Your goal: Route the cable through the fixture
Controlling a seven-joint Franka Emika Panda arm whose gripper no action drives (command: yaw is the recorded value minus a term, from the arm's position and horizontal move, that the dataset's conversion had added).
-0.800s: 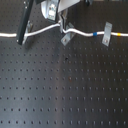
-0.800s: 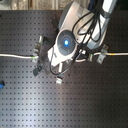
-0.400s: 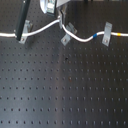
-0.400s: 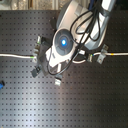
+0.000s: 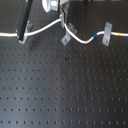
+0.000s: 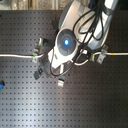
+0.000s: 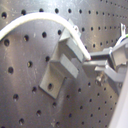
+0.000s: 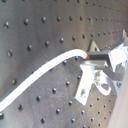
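The white cable (image 5: 45, 26) runs across the far side of the board in the first exterior view, with a blue band (image 5: 96, 35) and a yellow band (image 5: 119, 35) toward the first exterior view's right. My gripper (image 5: 62, 19) is shut on the cable at the top of a raised hump. The fixture (image 5: 65, 38), a slanted silver tab, stands just below the hump. In the first wrist view the cable (image 7: 40, 17) arches over the fixture (image 7: 57, 67) into my gripper (image 7: 90, 59). In the second wrist view the cable (image 8: 45, 72) meets my gripper (image 8: 89, 57) above the fixture (image 8: 86, 87).
A thick black rod (image 5: 24, 21) leans over a clip (image 5: 23, 39) at the first exterior view's left. A narrower grey clip (image 5: 105, 34) holds the cable at the first exterior view's right. In the second exterior view the arm (image 6: 65, 42) hides the middle of the black perforated board (image 6: 30, 105).
Almost nothing has changed. My gripper and the cable hump have shifted only slightly over the fixture.
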